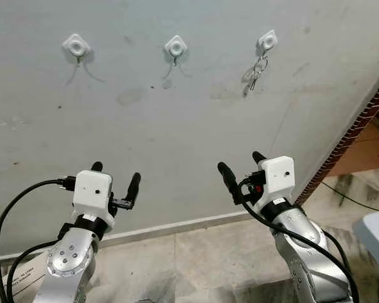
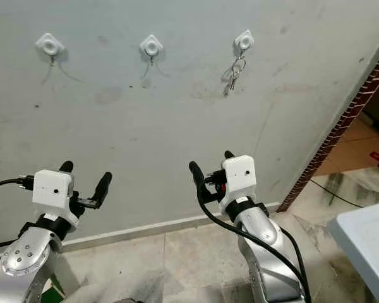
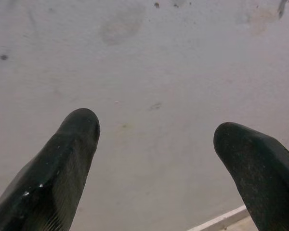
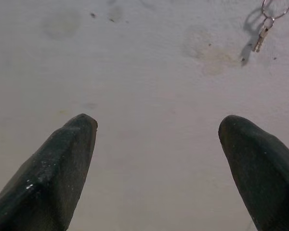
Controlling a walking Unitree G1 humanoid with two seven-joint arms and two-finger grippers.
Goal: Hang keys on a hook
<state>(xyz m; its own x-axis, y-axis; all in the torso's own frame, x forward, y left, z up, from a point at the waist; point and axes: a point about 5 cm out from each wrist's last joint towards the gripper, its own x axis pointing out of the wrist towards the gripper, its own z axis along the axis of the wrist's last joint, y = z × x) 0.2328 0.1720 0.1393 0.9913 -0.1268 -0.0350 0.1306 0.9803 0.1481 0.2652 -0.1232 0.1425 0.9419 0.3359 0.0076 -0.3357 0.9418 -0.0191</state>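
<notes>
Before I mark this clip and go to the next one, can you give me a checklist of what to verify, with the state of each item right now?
1. Bunch of metal keys on a ring hanging from the right-hand white wall hook: ok.
2. Middle white wall hook and left-hand white wall hook bare of keys: ok.
3. Left tool open and holding nothing: ok.
4. Right tool open and holding nothing: ok.
5. Both tools low, well below the keys and apart from the grey wall: ok.
6. Ring fully seated on the hook: cannot tell, too small.
</notes>
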